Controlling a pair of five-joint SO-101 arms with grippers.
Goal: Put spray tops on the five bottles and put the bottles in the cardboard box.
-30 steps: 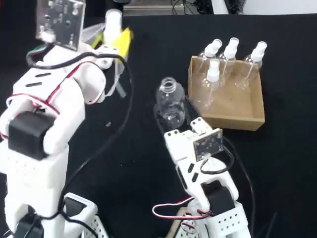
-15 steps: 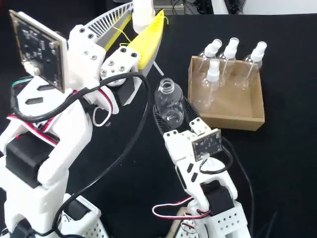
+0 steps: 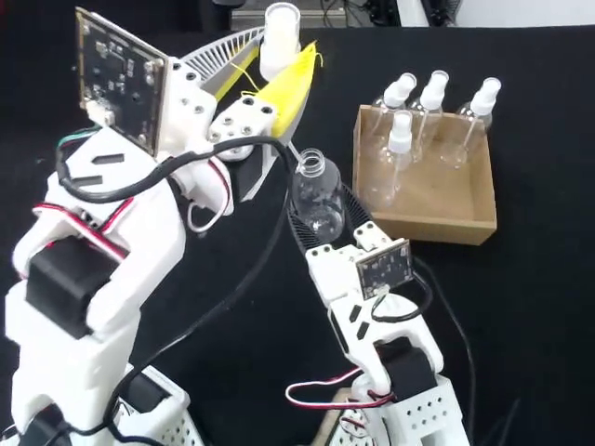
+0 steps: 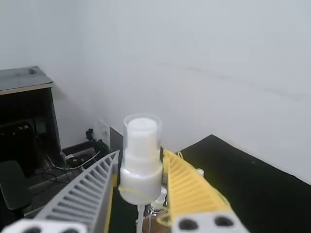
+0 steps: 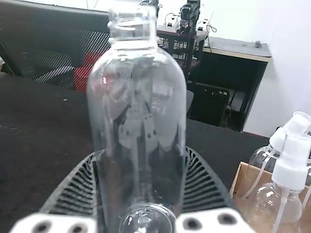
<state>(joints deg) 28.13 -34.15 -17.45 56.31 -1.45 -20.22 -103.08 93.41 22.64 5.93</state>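
My right gripper (image 3: 321, 223) is shut on a clear, open-necked bottle (image 3: 317, 193), held upright above the black table beside the cardboard box (image 3: 446, 200). The right wrist view has the bottle (image 5: 137, 126) standing between the dark ribbed fingers (image 5: 204, 187). My left gripper (image 3: 270, 65), with one white and one yellow finger, is shut on a white spray top (image 3: 280, 28), raised above and behind the bottle's neck. In the left wrist view the spray top (image 4: 141, 158) sits upright between the fingers, its tube hanging down. Several capped bottles (image 3: 432, 98) stand in the box.
The box sits at the right of the black table (image 3: 530, 307), with the capped bottles along its far wall (image 3: 372, 116). Both arm bases take up the near side. In the right wrist view the capped bottles (image 5: 286, 170) show beside the held bottle.
The left arm has swung up and to the right, carrying the spray top from the far left toward the held bottle. The right arm has kept the bottle nearly still.
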